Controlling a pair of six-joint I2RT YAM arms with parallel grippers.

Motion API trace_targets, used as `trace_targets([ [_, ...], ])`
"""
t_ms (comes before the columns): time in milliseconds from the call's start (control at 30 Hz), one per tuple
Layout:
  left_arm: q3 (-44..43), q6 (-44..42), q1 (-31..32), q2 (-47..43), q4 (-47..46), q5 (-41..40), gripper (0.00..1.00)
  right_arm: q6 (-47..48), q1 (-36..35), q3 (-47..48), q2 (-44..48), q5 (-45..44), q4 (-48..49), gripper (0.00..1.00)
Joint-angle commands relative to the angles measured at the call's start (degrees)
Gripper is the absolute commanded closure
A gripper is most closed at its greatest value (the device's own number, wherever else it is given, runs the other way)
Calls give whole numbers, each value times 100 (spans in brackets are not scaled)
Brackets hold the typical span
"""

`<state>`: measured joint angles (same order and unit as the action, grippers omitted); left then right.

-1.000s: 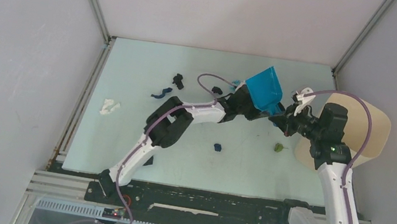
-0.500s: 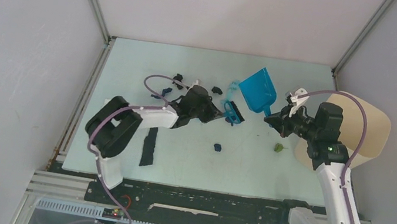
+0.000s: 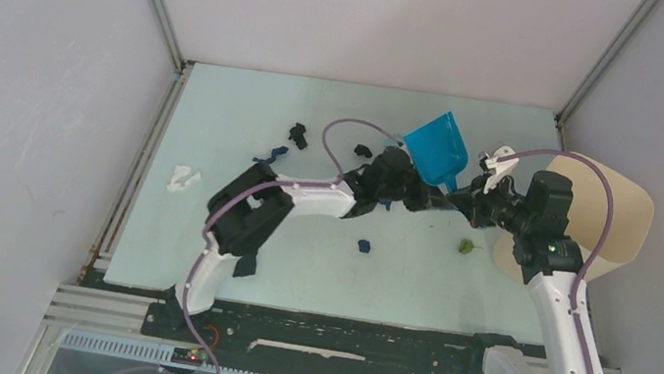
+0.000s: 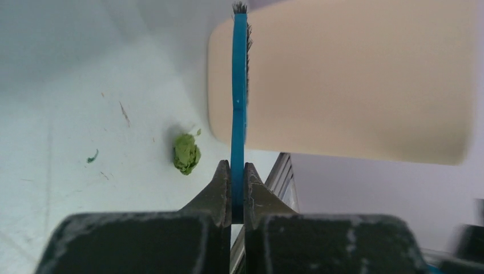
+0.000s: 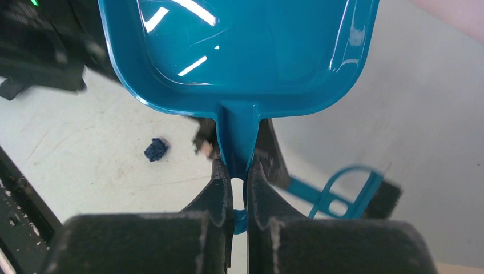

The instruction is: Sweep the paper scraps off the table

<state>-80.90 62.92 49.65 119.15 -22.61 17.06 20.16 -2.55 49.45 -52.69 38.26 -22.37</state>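
Observation:
My left gripper (image 4: 238, 171) is shut on the thin blue hand brush (image 4: 239, 85), seen edge-on with its bristles at the far tip. In the top view this gripper (image 3: 416, 197) sits just below the blue dustpan (image 3: 439, 147). My right gripper (image 5: 240, 171) is shut on the dustpan's handle, and the pan (image 5: 240, 51) is tilted up and shows nothing inside. Paper scraps lie scattered on the table (image 3: 222, 101): a green lump (image 3: 465, 247), a dark blue lump (image 3: 364, 245), black bits (image 3: 297, 132), a dark blue strip (image 3: 270, 153) and a white piece (image 3: 182, 178).
The tall beige bin (image 3: 606, 223) stands at the table's right edge, beside the right arm. A black strip (image 3: 245, 264) lies partly under the left arm's elbow. Grey walls enclose the table on three sides. The green lump (image 4: 186, 153) lies close to the bin's foot.
The left arm swung left with the brush, then came back right to just under the dustpan. The right arm and dustpan shifted only slightly.

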Motion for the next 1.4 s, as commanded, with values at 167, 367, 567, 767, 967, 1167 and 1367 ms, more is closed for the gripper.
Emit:
trace_targets([
  [167,-879,-100,492,601,1405,-24,100,-124,96,25,113,-282,259,100],
  [367,218,-131,414,-90,1768,-379,100,-113,62,21,98,-221,235,100],
  [567,1496,-812,-7,-1350,2806,-752,100,-146,-41,-24,27,-354,329,100],
  [767,2481,-1996,-422,-3230,4174,-977,100,-70,-120,-23,-85,-232,221,100],
  [967,2020,-3044,-491,-4448,5572,-1141,100,548,-496,224,-433,-428,-404,100],
  [1167,498,-4290,-533,-4674,7684,-2422,100,2007,-1433,397,-653,-1723,-2220,100],
  [1367,-5,-4859,-621,-4447,8636,-4232,100,2611,-1765,214,-683,-2448,-3385,100],
])
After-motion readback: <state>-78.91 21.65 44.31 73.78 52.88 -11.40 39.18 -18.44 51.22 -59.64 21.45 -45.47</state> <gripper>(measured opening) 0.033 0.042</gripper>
